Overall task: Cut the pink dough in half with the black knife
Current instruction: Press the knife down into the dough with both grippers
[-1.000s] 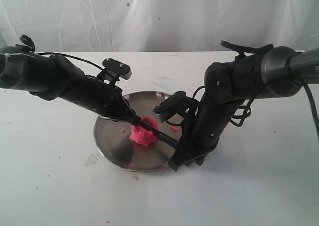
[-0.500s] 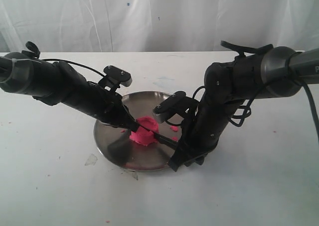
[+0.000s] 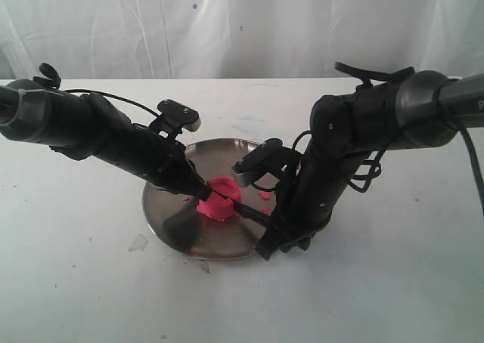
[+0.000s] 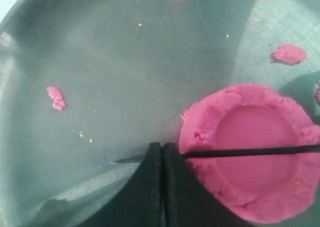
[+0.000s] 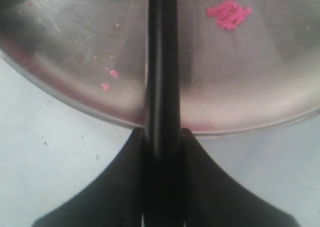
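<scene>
The pink dough (image 3: 218, 202) is one round lump with a dented top (image 4: 255, 122), sitting in the middle of the steel plate (image 3: 170, 207). The black knife (image 3: 251, 211) lies across the top of the dough, its thin blade (image 4: 250, 151) pressed into the surface. My left gripper (image 3: 203, 193) is shut on the blade near its tip (image 4: 162, 148); the point pokes out just past the fingers. My right gripper (image 3: 271, 227) is shut on the knife's handle (image 5: 161, 62) at the plate's near rim (image 5: 162, 137).
Small pink crumbs lie on the plate (image 4: 56, 97) (image 4: 290, 53) (image 5: 229, 12). The plate stands on a white table (image 3: 378, 282) with a white curtain behind. A small clear scrap (image 3: 138, 242) lies on the table left of the plate's front edge.
The left arm has dropped lower since a second ago, bringing the blade tip down against the dough. The right arm has stayed still.
</scene>
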Robot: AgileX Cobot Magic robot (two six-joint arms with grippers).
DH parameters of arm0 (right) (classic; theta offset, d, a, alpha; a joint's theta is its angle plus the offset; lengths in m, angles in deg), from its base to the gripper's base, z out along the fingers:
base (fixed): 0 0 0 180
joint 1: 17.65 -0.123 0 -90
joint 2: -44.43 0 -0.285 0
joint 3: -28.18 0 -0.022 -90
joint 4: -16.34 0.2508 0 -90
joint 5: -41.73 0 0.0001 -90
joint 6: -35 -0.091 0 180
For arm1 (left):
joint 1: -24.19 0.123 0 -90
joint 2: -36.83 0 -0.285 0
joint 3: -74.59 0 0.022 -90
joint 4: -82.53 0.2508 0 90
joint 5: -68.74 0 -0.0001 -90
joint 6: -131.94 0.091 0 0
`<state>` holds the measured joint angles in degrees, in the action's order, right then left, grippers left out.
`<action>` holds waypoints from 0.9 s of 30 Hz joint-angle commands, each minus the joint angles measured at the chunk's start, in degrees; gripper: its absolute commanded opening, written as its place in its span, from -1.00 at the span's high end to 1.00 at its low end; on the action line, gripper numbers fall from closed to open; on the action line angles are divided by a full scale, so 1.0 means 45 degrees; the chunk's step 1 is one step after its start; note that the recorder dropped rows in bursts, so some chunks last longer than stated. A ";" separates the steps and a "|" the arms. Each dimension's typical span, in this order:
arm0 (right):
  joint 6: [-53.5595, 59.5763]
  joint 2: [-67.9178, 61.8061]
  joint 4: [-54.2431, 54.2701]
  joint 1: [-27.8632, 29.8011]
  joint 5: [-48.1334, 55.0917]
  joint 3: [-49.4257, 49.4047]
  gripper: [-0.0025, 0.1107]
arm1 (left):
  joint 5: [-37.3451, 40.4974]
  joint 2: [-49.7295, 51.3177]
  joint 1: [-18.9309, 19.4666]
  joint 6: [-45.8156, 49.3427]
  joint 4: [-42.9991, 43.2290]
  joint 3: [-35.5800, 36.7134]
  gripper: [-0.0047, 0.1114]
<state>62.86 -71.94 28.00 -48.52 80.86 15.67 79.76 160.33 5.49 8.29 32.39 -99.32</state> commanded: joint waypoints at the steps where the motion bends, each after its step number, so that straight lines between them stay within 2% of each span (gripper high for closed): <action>1: 0.0042 -0.0104 0.0070 -0.0015 0.0002 -0.0030 0.96 | 0.0405 0.0206 -0.0054 0.0090 0.0108 0.0150 0.92; 16: 0.0041 -0.0104 0.0104 -0.0015 0.0002 -0.0030 0.96 | 0.0117 -0.0609 -0.0054 0.0090 0.0108 0.0065 0.92; 27: -0.0009 -0.0104 0.0101 -0.0015 0.0083 -0.0030 0.96 | 0.0079 -0.0675 0.0445 0.0090 0.0193 0.0065 0.92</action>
<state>62.86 -71.94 28.13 -48.52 80.86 15.67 79.53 157.89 6.81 8.52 33.76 -99.32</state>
